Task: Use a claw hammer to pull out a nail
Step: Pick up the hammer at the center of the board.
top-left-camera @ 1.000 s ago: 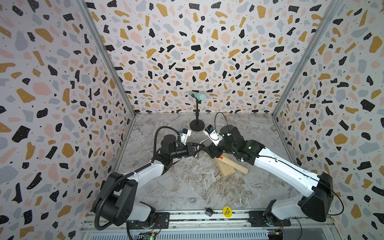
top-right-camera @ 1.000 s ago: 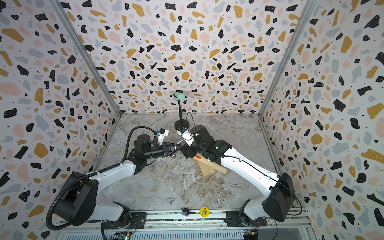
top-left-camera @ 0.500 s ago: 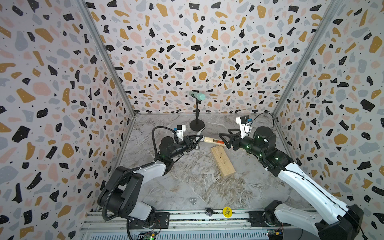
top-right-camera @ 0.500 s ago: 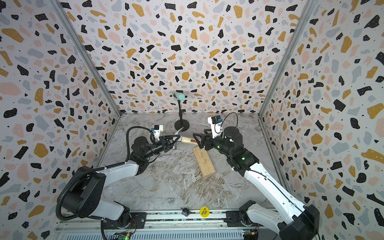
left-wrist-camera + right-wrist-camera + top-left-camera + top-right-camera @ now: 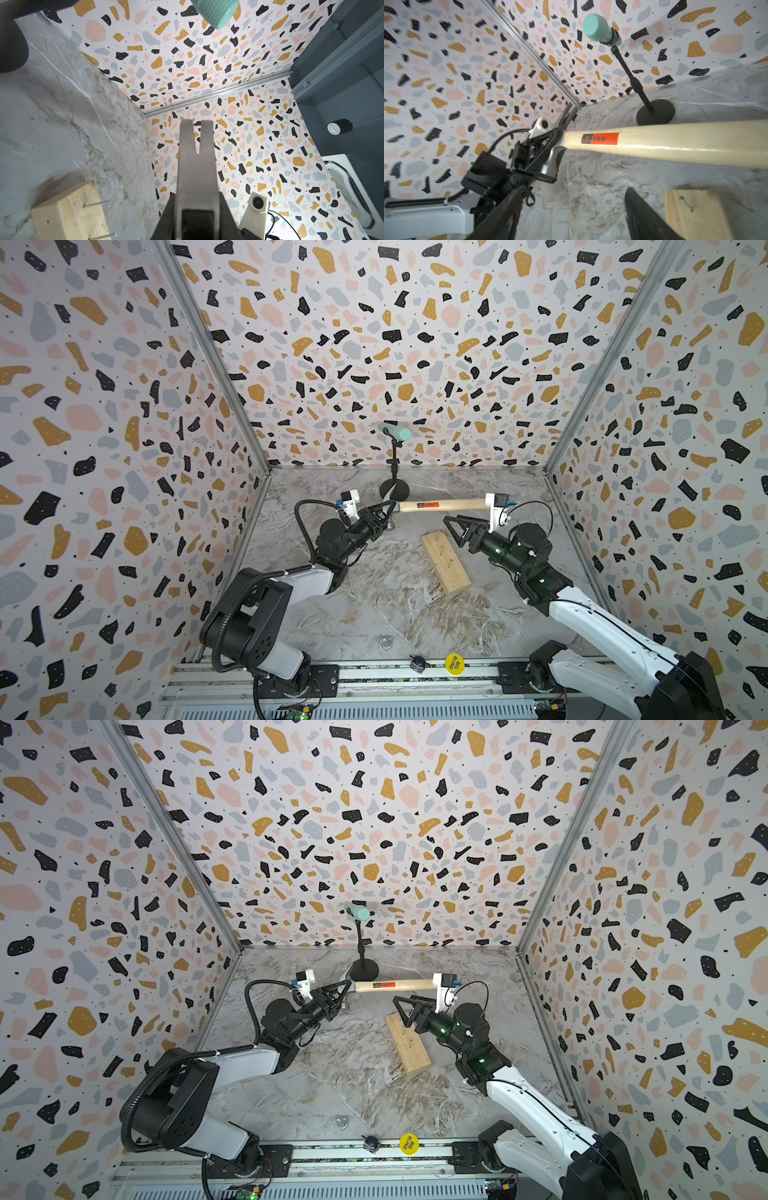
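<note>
The claw hammer [image 5: 440,506] [image 5: 390,986] hangs level above the table's back, its pale handle pointing right. My left gripper [image 5: 384,514] [image 5: 338,994] is shut on its steel head; the forked claw [image 5: 196,145] juts out beyond my left gripper [image 5: 197,207]. My right gripper [image 5: 453,529] [image 5: 401,1006] [image 5: 571,207] stands open and empty below the handle [image 5: 675,141], just over the far end of a pale wooden block [image 5: 446,562] [image 5: 409,1048]. Two thin nails [image 5: 96,203] stick out of the block [image 5: 68,216]; another view shows one nail [image 5: 683,200] on it.
A black microphone stand [image 5: 394,489] with a teal head [image 5: 395,432] rises at the back, right behind the hammer. Near the front edge lie a metal ring [image 5: 386,642], a black knob [image 5: 417,663] and a yellow sticker [image 5: 454,663]. Patterned walls close three sides.
The two grippers were close together over the block. The right arm has drawn back to the right with its jaws open, and the left gripper has carried the hammer toward the back.
</note>
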You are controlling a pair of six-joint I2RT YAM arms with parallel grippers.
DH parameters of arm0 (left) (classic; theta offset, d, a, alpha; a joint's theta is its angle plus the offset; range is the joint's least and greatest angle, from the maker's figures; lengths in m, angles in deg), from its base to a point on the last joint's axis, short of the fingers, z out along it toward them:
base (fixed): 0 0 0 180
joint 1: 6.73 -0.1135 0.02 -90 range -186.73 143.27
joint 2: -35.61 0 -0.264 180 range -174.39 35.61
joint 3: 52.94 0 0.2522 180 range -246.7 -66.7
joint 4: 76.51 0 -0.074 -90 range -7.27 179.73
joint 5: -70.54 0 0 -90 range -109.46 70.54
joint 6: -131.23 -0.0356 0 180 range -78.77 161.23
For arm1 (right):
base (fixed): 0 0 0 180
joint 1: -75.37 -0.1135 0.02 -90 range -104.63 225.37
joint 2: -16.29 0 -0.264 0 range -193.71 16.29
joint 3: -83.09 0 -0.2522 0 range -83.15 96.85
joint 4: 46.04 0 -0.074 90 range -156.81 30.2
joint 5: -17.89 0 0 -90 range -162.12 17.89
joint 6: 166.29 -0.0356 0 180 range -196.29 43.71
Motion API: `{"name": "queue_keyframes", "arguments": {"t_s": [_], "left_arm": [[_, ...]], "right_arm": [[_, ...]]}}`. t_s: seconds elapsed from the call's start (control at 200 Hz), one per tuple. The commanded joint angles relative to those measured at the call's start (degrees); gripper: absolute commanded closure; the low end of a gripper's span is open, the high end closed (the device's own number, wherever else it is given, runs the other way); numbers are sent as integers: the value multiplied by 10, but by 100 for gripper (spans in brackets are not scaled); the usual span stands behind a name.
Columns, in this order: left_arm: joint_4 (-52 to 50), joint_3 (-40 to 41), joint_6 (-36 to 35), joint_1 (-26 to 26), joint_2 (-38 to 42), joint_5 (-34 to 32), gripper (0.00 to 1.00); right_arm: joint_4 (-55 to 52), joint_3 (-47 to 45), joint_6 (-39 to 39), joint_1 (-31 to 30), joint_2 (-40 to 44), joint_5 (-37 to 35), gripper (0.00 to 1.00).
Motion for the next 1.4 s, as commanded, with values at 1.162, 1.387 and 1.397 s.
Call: {"name": "queue_keyframes", "arguments": {"t_s": [1.162, 1.387, 1.397], "left_arm": [[254, 12, 34, 84, 6, -136, 100], [260, 15, 37, 89, 6, -136, 100], [261, 15, 37, 89, 6, -136, 100]], "right_arm": [[513, -33, -271, -10, -256, -15, 57], [527, -10, -279, -11, -284, -12, 61], [527, -9, -279, -10, -284, -11, 61]]}}
